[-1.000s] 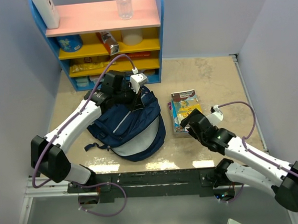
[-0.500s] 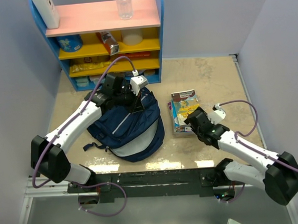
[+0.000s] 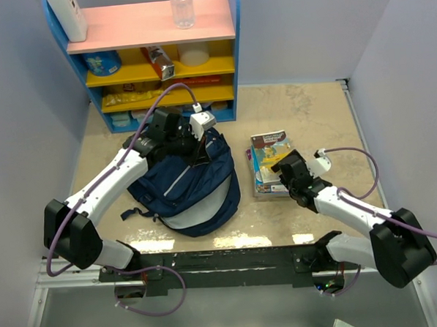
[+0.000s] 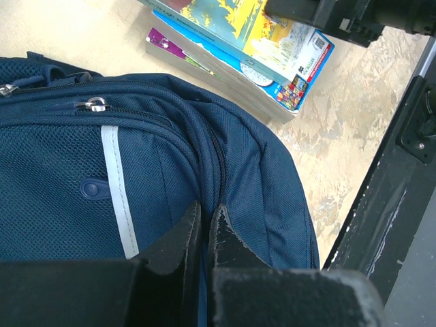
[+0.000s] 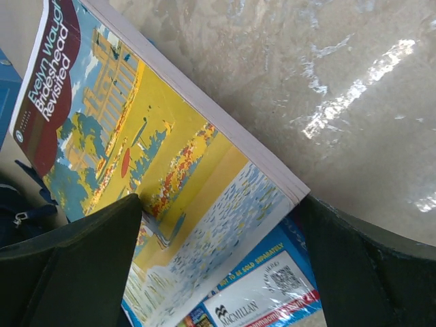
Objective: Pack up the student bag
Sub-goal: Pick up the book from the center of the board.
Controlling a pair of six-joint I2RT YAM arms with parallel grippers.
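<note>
While the left gripper (image 4: 206,208) pinches the student bag (image 4: 262,170), the open right gripper (image 5: 218,211) now straddles books (image 5: 129,116).

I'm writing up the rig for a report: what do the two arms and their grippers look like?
Both arms have white link shells with black joints and bases. The left arm and right arm each carry a thin purple cable looping to a small white camera block at the wrist. The left gripper and right gripper have black, tapering fingers.
</note>
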